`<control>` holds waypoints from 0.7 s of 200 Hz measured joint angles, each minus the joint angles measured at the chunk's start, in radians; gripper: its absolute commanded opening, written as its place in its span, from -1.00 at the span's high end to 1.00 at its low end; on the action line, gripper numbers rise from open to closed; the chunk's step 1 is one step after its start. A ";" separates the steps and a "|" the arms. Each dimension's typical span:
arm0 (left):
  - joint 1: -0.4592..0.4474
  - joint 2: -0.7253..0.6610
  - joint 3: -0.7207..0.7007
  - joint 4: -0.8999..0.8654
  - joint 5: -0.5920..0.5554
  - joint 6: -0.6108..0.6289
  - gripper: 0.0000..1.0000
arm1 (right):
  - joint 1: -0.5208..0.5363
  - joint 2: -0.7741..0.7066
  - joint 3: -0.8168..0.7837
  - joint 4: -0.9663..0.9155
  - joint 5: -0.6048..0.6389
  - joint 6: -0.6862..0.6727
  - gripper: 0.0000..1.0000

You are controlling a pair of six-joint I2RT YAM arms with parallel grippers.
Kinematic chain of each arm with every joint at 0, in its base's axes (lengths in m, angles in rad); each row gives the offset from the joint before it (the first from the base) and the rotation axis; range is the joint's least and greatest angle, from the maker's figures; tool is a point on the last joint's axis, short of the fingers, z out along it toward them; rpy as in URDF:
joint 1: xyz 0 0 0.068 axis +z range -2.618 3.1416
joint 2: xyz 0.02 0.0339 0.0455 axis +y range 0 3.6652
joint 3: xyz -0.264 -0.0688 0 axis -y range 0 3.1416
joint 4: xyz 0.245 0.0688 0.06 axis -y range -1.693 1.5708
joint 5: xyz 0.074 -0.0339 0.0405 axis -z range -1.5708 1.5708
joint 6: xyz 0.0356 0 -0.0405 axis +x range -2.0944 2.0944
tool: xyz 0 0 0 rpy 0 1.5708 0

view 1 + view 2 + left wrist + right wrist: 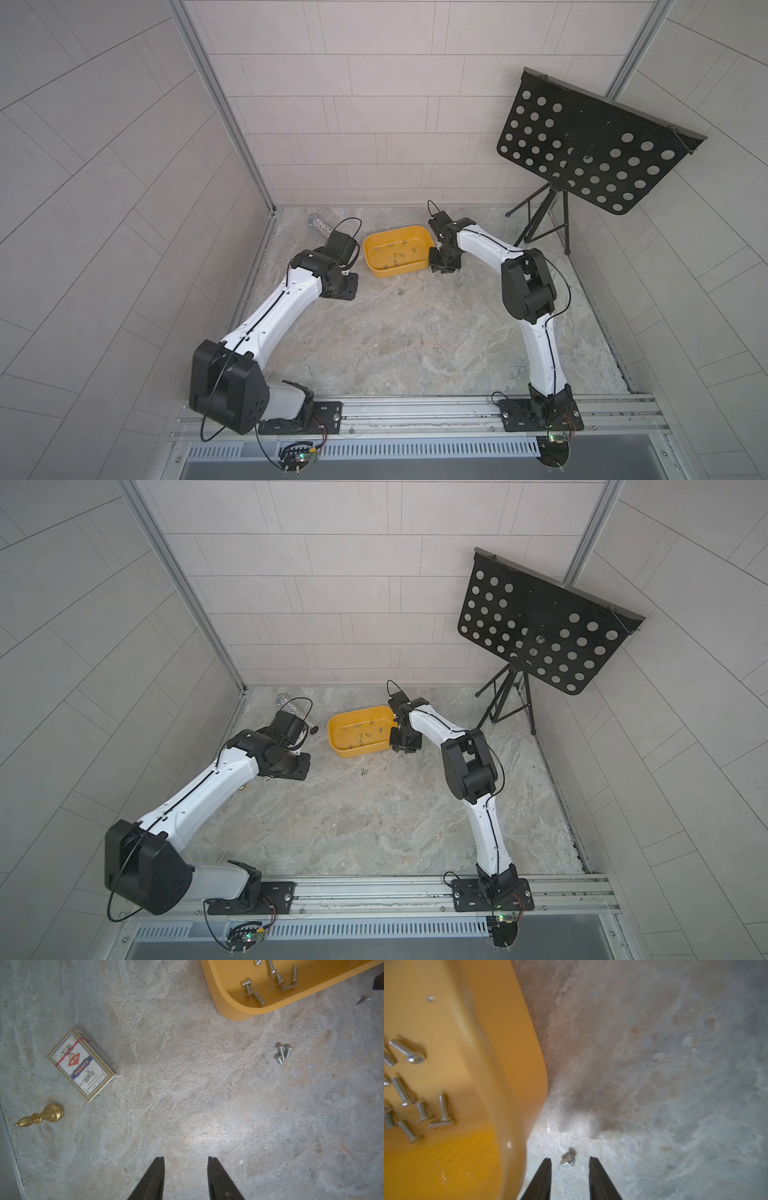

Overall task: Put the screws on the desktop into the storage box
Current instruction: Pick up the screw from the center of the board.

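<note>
While a lone screw (568,1161) lies between its spread tips, the right pincer (570,1159) hovers over the desktop (654,1084).
The storage box (512,1068), holding other screws (403,1093), sits just beside that pincer; the left pincer (185,1157) is spread and empty, with three screws (283,1053) well ahead of it to one side.

Soft, even light fills both top views, edges bending the pale wall tiles (374,104). The right wrist view is blurred; shadow darkens the grey marble-patterned surface (591,1053) beside the yellow plastic tub (500,1059).
</note>
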 measured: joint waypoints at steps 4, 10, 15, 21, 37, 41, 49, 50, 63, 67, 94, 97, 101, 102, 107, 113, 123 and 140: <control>0.000 0.000 0.000 0.000 0.000 0.000 0.19 | 0.001 0.006 0.005 -0.003 0.000 0.000 0.29; 0.000 0.001 0.000 0.000 0.000 0.000 0.19 | 0.003 0.015 0.011 -0.006 0.000 -0.001 0.29; 0.000 0.002 0.000 0.000 0.000 0.000 0.19 | 0.004 0.022 0.016 -0.011 0.000 -0.002 0.29; 0.000 0.003 0.000 0.001 0.000 0.000 0.19 | 0.006 0.029 0.022 -0.014 0.000 -0.002 0.29; 0.000 0.005 0.000 0.002 0.000 0.000 0.19 | 0.010 0.042 0.030 -0.026 0.005 -0.003 0.30; 0.000 0.006 -0.001 0.002 0.000 0.000 0.19 | 0.010 0.042 0.031 -0.028 0.006 -0.003 0.31; 0.000 0.006 -0.002 0.002 0.000 0.000 0.19 | 0.011 0.042 0.032 -0.032 0.008 -0.003 0.33; 0.000 0.006 -0.002 0.002 0.000 0.000 0.19 | 0.011 0.042 0.032 -0.033 0.009 -0.003 0.33; 0.000 0.007 -0.002 0.003 0.000 0.000 0.19 | 0.013 0.042 0.032 -0.037 0.014 -0.003 0.38; 0.000 0.008 -0.002 0.003 0.000 0.000 0.19 | 0.014 0.042 0.031 -0.037 0.016 -0.003 0.39; 0.000 0.009 -0.004 0.003 0.000 0.000 0.19 | 0.015 0.042 0.026 -0.040 0.023 -0.005 0.51; 0.000 0.009 -0.004 0.003 0.000 0.000 0.19 | 0.015 0.042 0.026 -0.040 0.023 -0.005 0.51; 0.000 0.009 -0.005 0.003 0.000 0.000 0.19 | 0.015 0.042 0.026 -0.040 0.025 -0.005 0.52; 0.000 0.009 -0.005 0.003 0.000 0.000 0.19 | 0.015 0.042 0.026 -0.041 0.025 -0.005 0.52; 0.000 0.009 -0.005 0.003 0.000 0.000 0.19 | 0.015 0.042 0.026 -0.040 0.025 -0.006 0.53; 0.000 0.009 -0.006 0.003 0.000 0.000 0.19 | 0.016 0.042 0.026 -0.040 0.026 -0.006 0.55; 0.000 0.009 -0.006 0.003 0.000 0.000 0.19 | 0.016 0.042 0.025 -0.041 0.026 -0.006 0.59; 0.000 0.009 -0.006 0.003 -0.001 0.000 0.19 | 0.016 0.042 0.025 -0.041 0.026 -0.006 0.64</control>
